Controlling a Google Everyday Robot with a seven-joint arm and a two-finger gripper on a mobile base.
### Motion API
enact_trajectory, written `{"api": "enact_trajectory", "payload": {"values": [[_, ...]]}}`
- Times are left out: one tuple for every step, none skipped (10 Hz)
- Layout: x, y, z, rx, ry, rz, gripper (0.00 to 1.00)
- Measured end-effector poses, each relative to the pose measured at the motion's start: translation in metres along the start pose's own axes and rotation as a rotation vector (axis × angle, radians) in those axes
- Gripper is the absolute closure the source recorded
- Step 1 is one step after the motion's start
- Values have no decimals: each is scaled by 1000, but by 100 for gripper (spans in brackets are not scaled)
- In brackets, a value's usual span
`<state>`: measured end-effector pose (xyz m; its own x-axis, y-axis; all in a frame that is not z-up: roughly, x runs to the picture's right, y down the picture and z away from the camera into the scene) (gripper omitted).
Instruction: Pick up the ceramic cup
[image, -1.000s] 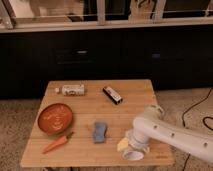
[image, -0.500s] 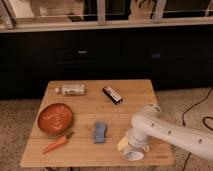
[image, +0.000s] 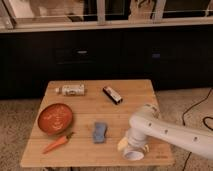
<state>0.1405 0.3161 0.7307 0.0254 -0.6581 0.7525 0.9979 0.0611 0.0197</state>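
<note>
The arm (image: 167, 132), white and thick, reaches in from the lower right and bends down over the front right corner of the table (image: 90, 106). The jaws are at its lower end, low over the table near the front edge, and show as cream fingers on either side of the wrist. They stand wide open, but I cannot tell whether they grip anything. The cup (image: 133, 154) sits right at the jaws, partly covered by the wrist. It shows as a pale round rim close to the front edge, with a cream patch on its left side. Whether the jaws touch it cannot be made out. Just left of the jaws lies the blue sponge (image: 101, 132), flat on the wood and apart from the cup. Further left is the carrot (image: 57, 143), lying at a slant with its tip toward the front left corner. Beyond the carrot, well left of the jaws and a little further back, is the orange-red plate (image: 55, 119). Behind the jaws and slightly left is a dark bar (image: 113, 95), lying diagonally near the back edge of the table. Far behind and left of the jaws, a pale bottle (image: 71, 90) lies on its side near the back edge. Dark cabinets (image: 125, 55) run behind the table. A cable (image: 192, 112) trails over the floor to the right of the jaws.
</note>
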Motion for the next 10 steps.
{"api": "enact_trajectory", "payload": {"values": [[1,0,2,-4,-2,0,20],[1,1,5,-8,-4,1,20],[2,2,7,-11,-7,3,20],[2,3,9,-15,-10,8,20],[2,4,12,-21,-16,11,20],[2,4,15,-26,-20,13,20],[3,4,17,-29,-23,15,20],[3,5,18,-33,-25,17,20],[3,6,20,-36,-25,18,25],[2,6,21,-37,-28,18,34]]}}
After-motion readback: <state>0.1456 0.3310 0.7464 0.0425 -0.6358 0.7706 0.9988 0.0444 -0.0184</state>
